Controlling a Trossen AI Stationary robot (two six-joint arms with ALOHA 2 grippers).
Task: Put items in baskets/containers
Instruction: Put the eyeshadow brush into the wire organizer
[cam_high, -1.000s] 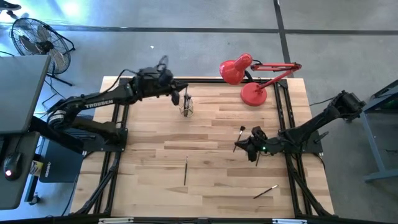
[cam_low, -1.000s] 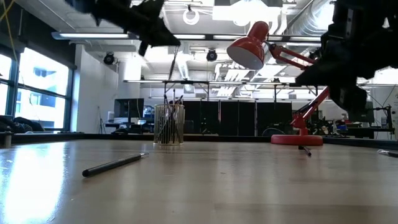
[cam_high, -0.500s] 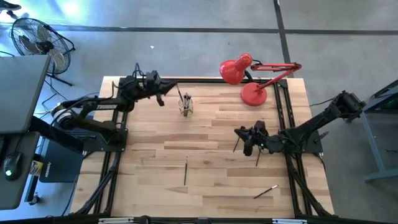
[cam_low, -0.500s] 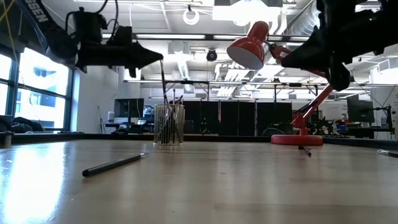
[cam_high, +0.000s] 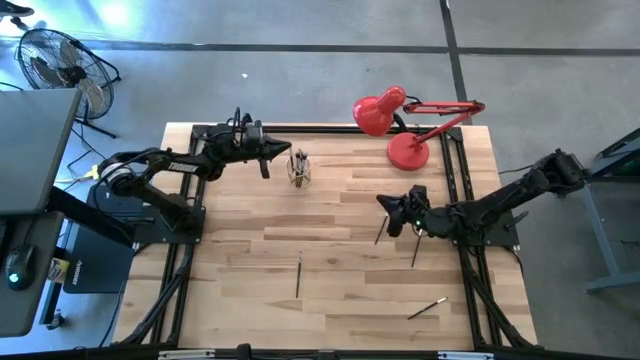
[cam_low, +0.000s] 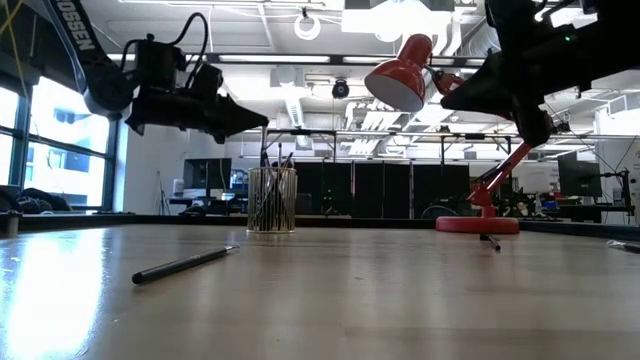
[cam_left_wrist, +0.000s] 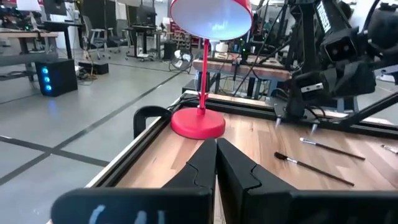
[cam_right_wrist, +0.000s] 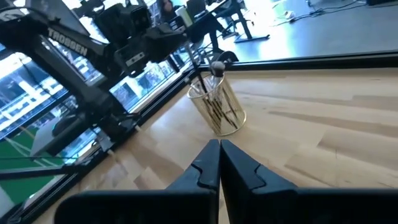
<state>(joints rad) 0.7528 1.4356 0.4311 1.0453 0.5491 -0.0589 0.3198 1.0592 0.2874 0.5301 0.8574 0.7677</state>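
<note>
— Where was the left hand (cam_high: 281, 152), and how did its fingers stand?

— Beside the clear cup (cam_high: 300, 175) at the tabletop's (cam_high: 340, 290) far edge, fingers pressed together, holding a stick.

— And the right hand (cam_high: 385, 203)?

— Raised over the middle right, fingers also pressed together, empty, with two sticks (cam_high: 381, 229) lying just beneath it.

— The other sticks?

— Several stood in the cup. One loose stick (cam_high: 298, 276) lay near the centre, another (cam_high: 427, 308) toward the near right. The red lamp (cam_high: 407, 151) stood at the far right.

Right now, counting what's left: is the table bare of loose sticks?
No: in the high view four sticks lie on the table, outside the cup.
</note>
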